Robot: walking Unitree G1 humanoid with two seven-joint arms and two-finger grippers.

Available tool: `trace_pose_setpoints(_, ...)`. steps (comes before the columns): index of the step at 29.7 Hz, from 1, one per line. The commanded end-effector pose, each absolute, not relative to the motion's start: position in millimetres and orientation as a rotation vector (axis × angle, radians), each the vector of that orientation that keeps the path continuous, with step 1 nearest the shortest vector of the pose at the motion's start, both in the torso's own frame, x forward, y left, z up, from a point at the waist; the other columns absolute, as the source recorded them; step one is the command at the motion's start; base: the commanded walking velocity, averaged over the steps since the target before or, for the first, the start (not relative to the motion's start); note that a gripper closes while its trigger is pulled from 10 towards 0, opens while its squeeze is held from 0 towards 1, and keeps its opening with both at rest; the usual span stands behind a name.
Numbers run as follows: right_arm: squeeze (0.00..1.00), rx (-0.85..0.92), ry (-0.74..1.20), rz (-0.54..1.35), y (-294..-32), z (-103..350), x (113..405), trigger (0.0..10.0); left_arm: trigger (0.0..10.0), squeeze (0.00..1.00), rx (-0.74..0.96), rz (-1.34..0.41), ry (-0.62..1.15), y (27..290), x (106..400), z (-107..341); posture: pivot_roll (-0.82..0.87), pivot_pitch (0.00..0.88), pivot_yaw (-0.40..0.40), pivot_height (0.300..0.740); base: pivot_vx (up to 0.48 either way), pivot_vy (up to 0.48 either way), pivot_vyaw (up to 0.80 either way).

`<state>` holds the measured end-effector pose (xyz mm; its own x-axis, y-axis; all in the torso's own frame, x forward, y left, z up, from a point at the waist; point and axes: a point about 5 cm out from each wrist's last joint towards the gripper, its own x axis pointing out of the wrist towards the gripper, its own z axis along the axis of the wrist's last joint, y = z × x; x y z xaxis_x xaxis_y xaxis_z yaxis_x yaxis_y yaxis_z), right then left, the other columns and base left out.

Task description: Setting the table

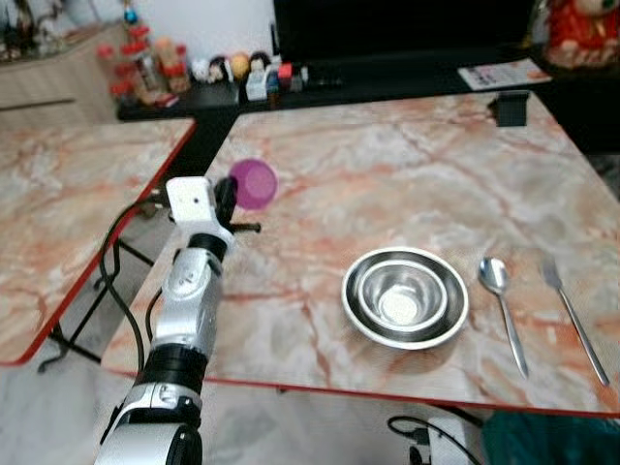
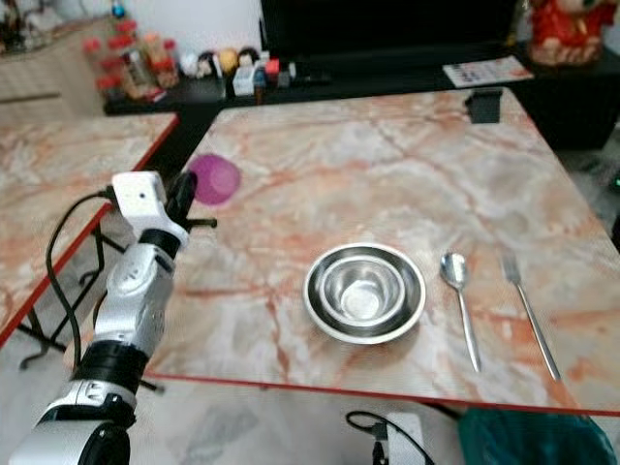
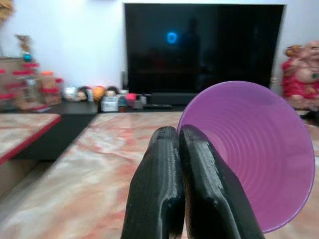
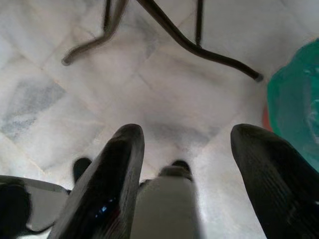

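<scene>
While pinching the rim of the purple cup [image 1: 254, 183] with the left claw [image 3: 185, 149], fingers pressed together, holds it tipped near the surface [image 1: 407, 165]'s left edge, probably carrying it toward the setting. Hangs right claw [image 4: 187, 149] spread over the floor, idle.

The purple cup's [image 3: 259, 154] near rim is hidden behind the left end effector's [image 3: 180, 149] pinched-together fingers.

Purple cup [image 1: 254, 183] tipped on its side, rim pinched in the left gripper [image 1: 227, 197] above the table's left edge. Two nested steel bowls [image 1: 405, 295] sit near the front edge, spoon [image 1: 501, 308] then fork [image 1: 573, 316] to their right.
</scene>
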<state>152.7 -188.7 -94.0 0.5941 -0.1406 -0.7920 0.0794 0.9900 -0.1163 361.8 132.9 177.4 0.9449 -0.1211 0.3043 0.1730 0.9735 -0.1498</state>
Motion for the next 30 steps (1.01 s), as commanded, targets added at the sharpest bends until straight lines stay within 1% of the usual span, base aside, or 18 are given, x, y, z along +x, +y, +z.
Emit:
trace_pose_setpoints(1, 0.0, -0.065, 0.922, -0.128, -186.3, -93.2, 155.6, 10.0, 10.0, 0.0, -0.166, -0.145, -0.321, 138.0, 362.8, 184.8, -0.04, 0.029, 0.132, 0.74, 0.27, 0.0, 0.0)
trace_pose_setpoints(19, 0.0, -0.07, 0.928, -0.121, -185.7, -93.6, 155.4, 10.0, 10.0, 0.0, -0.17, -0.156, -0.323, 137.4, 362.4, 186.4, -0.04, 0.034, 0.131, 0.74, 0.274, 0.0, 0.0)
trace_pose_setpoints(25, 0.0, -0.069, 0.933, -0.117, -184.4, -94.1, 154.5, 10.0, 10.0, 0.0, -0.175, -0.174, -0.319, 136.5, 361.5, 186.4, -0.04, 0.036, 0.133, 0.74, 0.0, 0.0, 0.0)
trace_pose_setpoints(30, 0.0, -0.069, 0.94, -0.119, -184.2, -95.1, 152.2, 10.0, 10.0, 0.0, -0.209, -0.232, -0.277, 136.1, 360.2, 185.6, -0.04, 0.036, 0.135, 0.74, 0.0, 0.0, 0.0)
